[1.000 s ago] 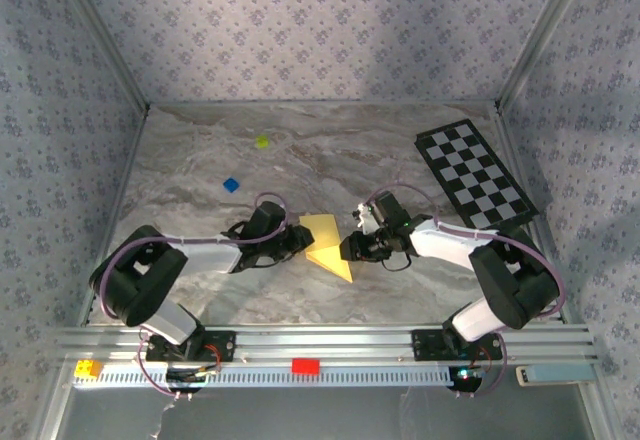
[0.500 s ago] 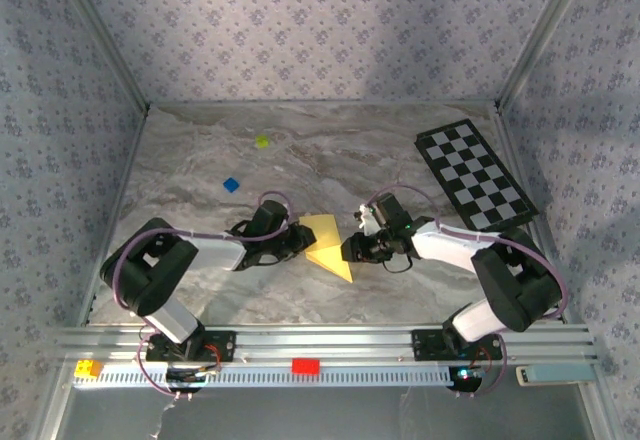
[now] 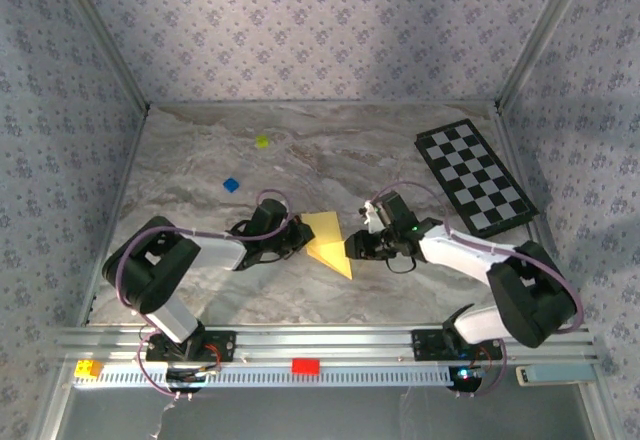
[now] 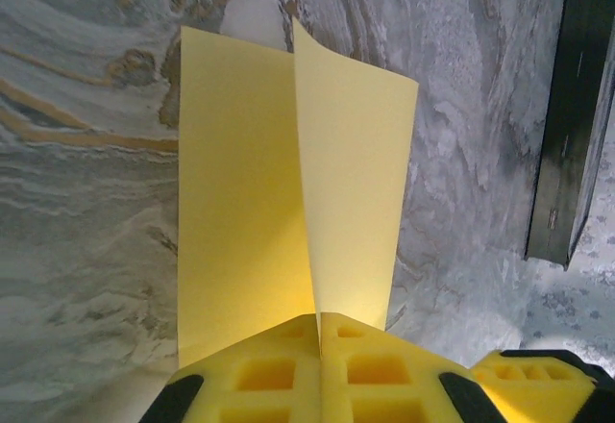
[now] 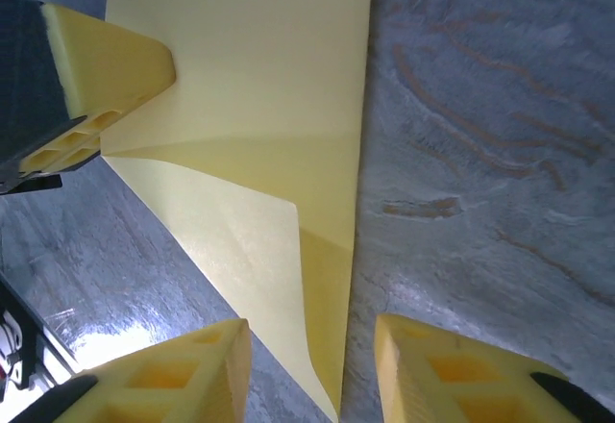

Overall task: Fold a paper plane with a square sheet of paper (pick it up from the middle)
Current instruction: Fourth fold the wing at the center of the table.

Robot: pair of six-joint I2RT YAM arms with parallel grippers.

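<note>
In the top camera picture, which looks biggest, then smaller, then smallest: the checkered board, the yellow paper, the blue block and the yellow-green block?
Biggest: checkered board.
Next: yellow paper.
Last: blue block and yellow-green block. Both are tiny and look about the same, so I can't rank those two.

Black-and-white left arm (image 3: 200, 256) and right arm (image 3: 462, 250), elbows folded low, reach inward toward each other; left gripper (image 4: 319, 319) has yellow foam pads pinched flat together on the folded yellow paper sheet (image 4: 240, 173); right gripper (image 5: 309, 327) level with it, yellow pads standing apart.
</note>
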